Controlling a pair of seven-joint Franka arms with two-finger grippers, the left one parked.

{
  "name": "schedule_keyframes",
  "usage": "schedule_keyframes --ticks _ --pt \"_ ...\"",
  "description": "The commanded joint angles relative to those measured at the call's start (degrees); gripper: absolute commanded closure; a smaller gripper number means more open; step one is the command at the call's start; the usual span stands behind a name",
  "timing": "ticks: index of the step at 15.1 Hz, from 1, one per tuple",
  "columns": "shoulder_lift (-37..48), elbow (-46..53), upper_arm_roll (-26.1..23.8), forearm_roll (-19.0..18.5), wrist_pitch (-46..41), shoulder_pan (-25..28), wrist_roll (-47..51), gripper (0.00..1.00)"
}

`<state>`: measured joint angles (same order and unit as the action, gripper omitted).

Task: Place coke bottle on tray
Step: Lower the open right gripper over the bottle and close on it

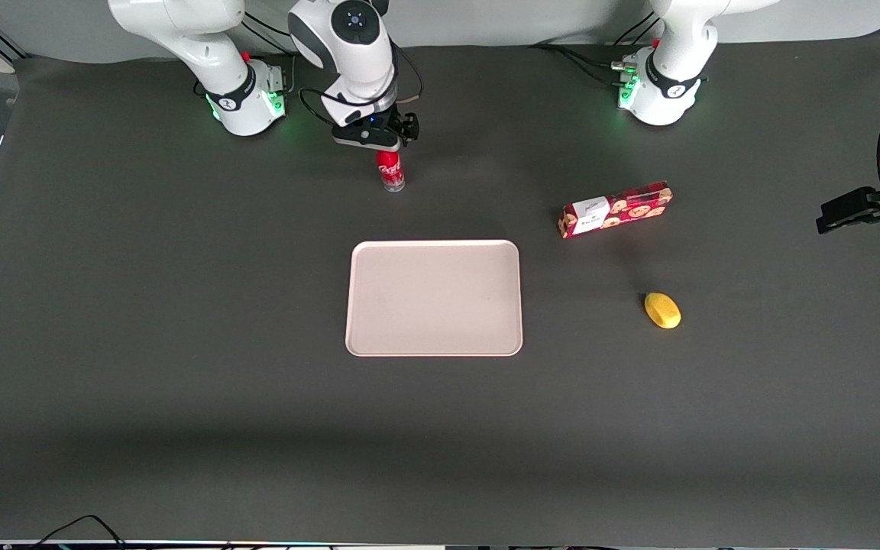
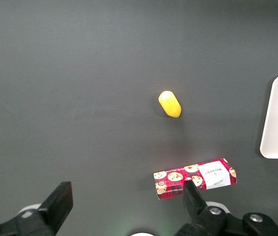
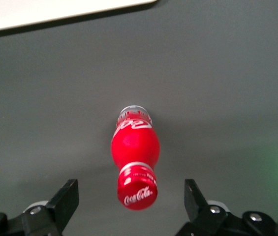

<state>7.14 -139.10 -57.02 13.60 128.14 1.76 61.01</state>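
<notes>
The coke bottle [image 1: 390, 171] stands upright on the dark table, farther from the front camera than the tray [image 1: 434, 298]. It is small and red, with a red cap and white script. My right gripper [image 1: 380, 145] hangs just above its cap. In the right wrist view the bottle [image 3: 135, 155] stands between my two fingers [image 3: 66, 197], which are spread wide on either side of the cap without touching it. The gripper [image 3: 131, 199] is open and empty. An edge of the pale tray [image 3: 55, 12] shows in that view too.
A long red cookie box [image 1: 615, 209] lies toward the parked arm's end of the table, with a yellow lemon [image 1: 662, 310] nearer the front camera. Both also show in the left wrist view, the box [image 2: 195, 179] and the lemon [image 2: 169, 103].
</notes>
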Motion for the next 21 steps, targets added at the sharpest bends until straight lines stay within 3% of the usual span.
schedule_keyframes --ticks 1,3,9,11,16,21 --pt "1.4 -0.9 -0.5 1.5 1.0 0.5 1.4 0.30" --pt "1.6 -0.9 -0.5 1.5 1.0 0.5 1.3 0.38" --pt "1.8 -0.7 -0.5 0.6 1.0 0.4 0.6 0.32" --pt "1.8 -0.7 -0.5 0.5 1.0 0.4 0.4 0.45" --pt "1.9 -0.6 -0.5 -0.8 1.0 0.5 0.5 1.00" --pt "2.6 2.1 0.5 -1.3 -1.5 0.4 -0.7 1.00"
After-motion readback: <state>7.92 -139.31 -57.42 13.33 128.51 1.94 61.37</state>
